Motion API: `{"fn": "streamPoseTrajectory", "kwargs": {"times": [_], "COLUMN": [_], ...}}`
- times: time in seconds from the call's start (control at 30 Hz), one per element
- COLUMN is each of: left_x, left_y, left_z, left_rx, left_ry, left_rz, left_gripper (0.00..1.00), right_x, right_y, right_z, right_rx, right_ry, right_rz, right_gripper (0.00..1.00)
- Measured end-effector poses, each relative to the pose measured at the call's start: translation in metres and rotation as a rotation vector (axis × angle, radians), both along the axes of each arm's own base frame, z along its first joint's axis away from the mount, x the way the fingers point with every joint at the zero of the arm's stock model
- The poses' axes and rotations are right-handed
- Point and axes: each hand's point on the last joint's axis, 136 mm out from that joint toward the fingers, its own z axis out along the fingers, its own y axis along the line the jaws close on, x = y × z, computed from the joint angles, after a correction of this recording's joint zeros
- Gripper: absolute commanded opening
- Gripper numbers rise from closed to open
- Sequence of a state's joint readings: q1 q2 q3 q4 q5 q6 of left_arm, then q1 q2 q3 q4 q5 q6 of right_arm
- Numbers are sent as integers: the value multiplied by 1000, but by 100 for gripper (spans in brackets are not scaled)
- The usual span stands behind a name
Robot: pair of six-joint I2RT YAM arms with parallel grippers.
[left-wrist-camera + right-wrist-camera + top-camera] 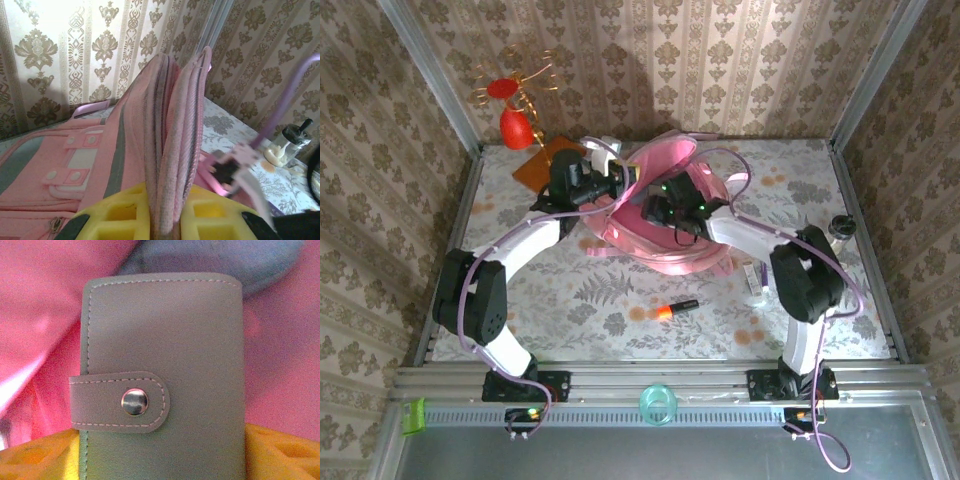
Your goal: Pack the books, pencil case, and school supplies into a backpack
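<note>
Right end effector point(162, 450) — pencil case point(162, 340) clamped between its pads point(35, 457), inside backpack point(40, 315).

Gold wire stand point(515, 125) with red ornaments, upright on orange-brown board point(535, 168), table's far left corner. Small clear bottle point(840, 230), black cap, by right table edge. Teal ring point(658, 404) on near rail. Green clip point(413, 416) at rail's left end.
</note>
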State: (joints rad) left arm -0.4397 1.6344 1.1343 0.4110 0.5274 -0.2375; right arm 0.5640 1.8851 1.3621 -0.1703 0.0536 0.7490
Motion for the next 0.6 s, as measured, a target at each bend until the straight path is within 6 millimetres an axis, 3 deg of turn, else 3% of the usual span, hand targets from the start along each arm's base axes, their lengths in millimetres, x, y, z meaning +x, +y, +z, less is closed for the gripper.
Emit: {"fn": "streamPoseTrajectory", "kwargs": {"times": [0.13, 0.27, 0.4, 0.6], "left_x": [-1, -1, -1, -5], "left_y": [-1, -1, -1, -1], "left_z": [1, 1, 1, -4], "left_rx": [-2, -2, -1, 6], "left_ry": [0, -1, -1, -3], "left_rz": [-2, -1, 2, 6], "left_gripper": [0, 0, 0, 0], "right_x": [18, 14, -11, -60], "right_y": [10, 9, 0, -31], "right_z": [-2, -1, 0, 26], "right_rx": [35, 51, 53, 31], "right_ry": [-1, -14, -16, -79], "right_rz": [-37, -31, 10, 81], "right_gripper": [91, 92, 92, 91]}}
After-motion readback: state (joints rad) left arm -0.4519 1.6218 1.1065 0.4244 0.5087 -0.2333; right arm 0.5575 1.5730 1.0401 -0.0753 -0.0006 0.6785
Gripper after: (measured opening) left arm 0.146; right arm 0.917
